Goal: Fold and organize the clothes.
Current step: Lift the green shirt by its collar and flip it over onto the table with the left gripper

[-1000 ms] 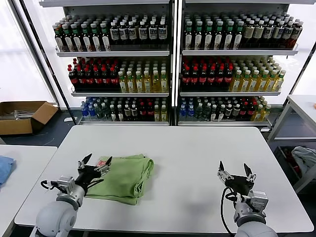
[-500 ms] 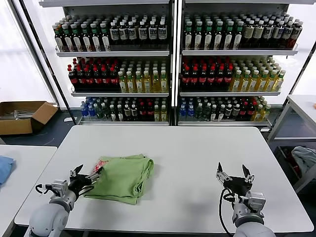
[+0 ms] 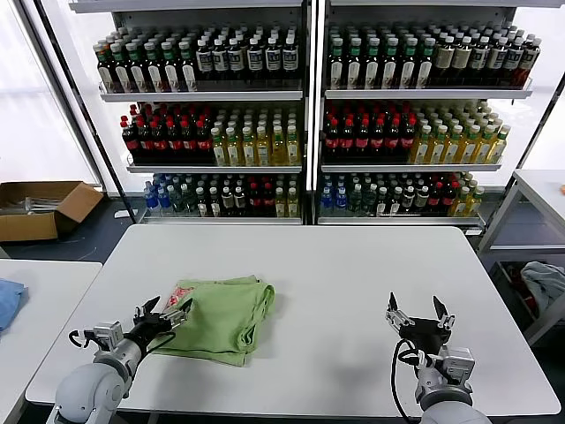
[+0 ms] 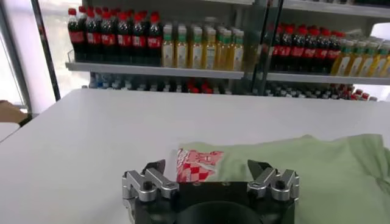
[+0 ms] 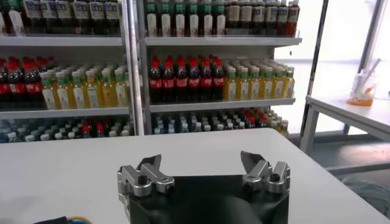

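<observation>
The clothes (image 3: 225,316) are a light green folded bundle lying on the white table (image 3: 353,265), left of centre, with a red-and-white print (image 3: 180,292) at its left edge. In the left wrist view the green fabric (image 4: 304,167) and the print (image 4: 196,164) lie just beyond the fingers. My left gripper (image 3: 164,313) is open, low over the table at the bundle's near-left corner, holding nothing. My right gripper (image 3: 418,311) is open and empty near the table's front right, far from the clothes; the right wrist view shows bare table ahead of the right gripper (image 5: 201,163).
Shelves of bottles (image 3: 300,115) stand behind the table. A second table (image 3: 40,300) with a blue cloth (image 3: 7,300) is at the left, a cardboard box (image 3: 40,208) on the floor behind it. Another table (image 3: 543,190) stands at the right.
My left gripper drew back from the bundle toward the front-left corner, then came slightly forward again to its near-left edge. The right gripper barely moved. The clothes lie as before.
</observation>
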